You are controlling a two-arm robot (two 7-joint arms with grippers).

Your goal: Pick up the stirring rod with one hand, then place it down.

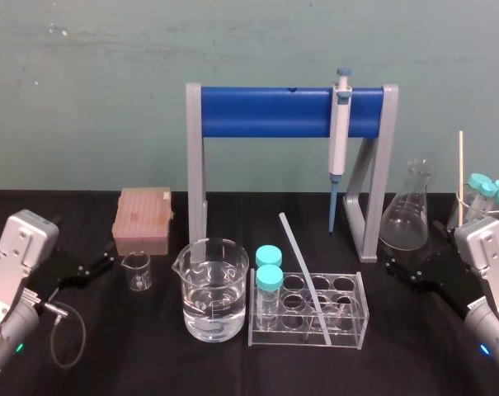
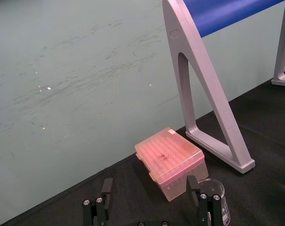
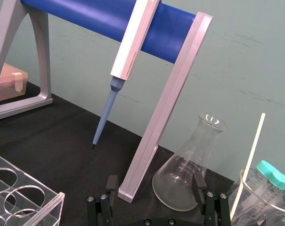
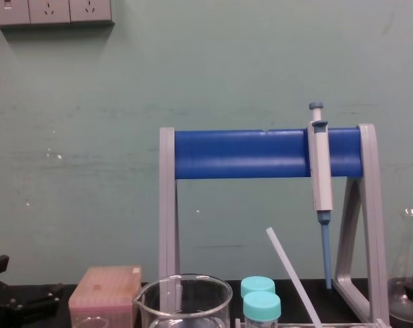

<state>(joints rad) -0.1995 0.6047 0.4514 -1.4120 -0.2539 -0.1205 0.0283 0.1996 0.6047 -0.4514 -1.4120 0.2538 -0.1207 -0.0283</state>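
The stirring rod [image 1: 305, 279] is a long translucent whitish rod leaning slantwise in the clear test tube rack [image 1: 360, 318] at the table's middle; its upper end [image 4: 288, 264] rises in front of the blue stand. My left gripper [image 1: 106, 257] rests open at the table's left edge, far from the rod, with a pink tip box [image 2: 170, 160] ahead of its fingers [image 2: 107, 187]. Low at the right edge, my right gripper [image 1: 412, 252] is also open and holds nothing; its fingers [image 3: 197, 181] point toward a glass flask [image 3: 191, 165].
A large beaker [image 1: 214, 289] of water and two teal-capped tubes [image 1: 269, 280] stand left of the rod. A pipette [image 1: 340, 140] hangs on the blue-barred stand [image 1: 265, 111]. A small beaker [image 1: 137, 270] is near the left gripper. A thin cream stick [image 1: 461, 169] stands in a beaker with capped tubes at far right.
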